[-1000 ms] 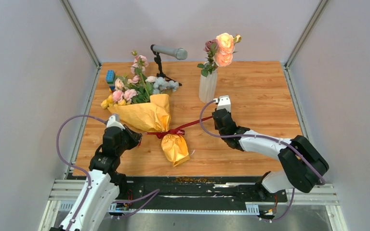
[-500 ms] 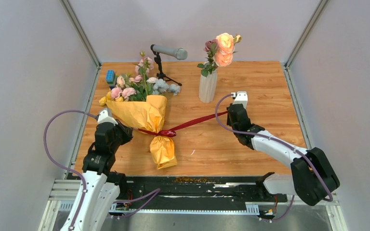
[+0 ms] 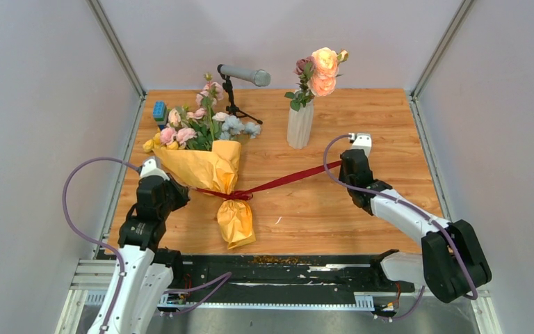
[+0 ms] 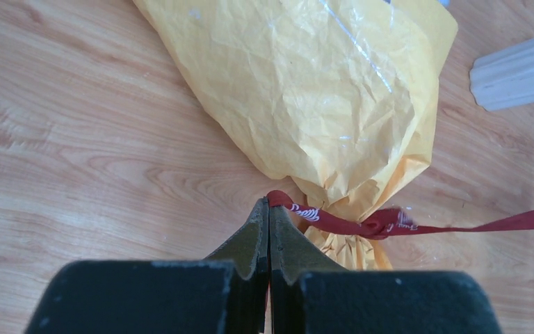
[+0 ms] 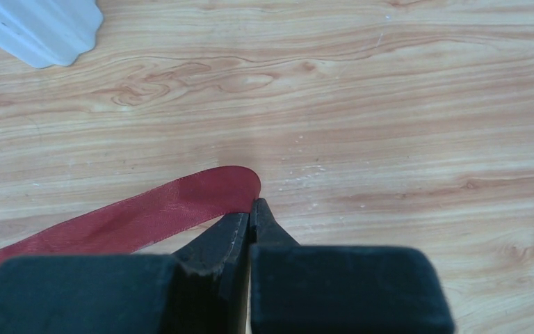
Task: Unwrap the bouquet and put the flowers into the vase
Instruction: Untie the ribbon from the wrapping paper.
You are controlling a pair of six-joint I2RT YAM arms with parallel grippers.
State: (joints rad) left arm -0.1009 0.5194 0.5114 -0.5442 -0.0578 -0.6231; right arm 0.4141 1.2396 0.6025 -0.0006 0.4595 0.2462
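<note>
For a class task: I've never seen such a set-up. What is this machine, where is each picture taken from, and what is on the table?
Two robot arms stand at the table's near edge. The wide picture looks down from above and behind them; each close-up comes from a camera on one wrist. On the table: a bouquet in orange paper, a white vase holding a few flowers, a microphone on a stand. The left pincer and right pincer are each shut on an end of the red ribbon tied round the bouquet.
</note>
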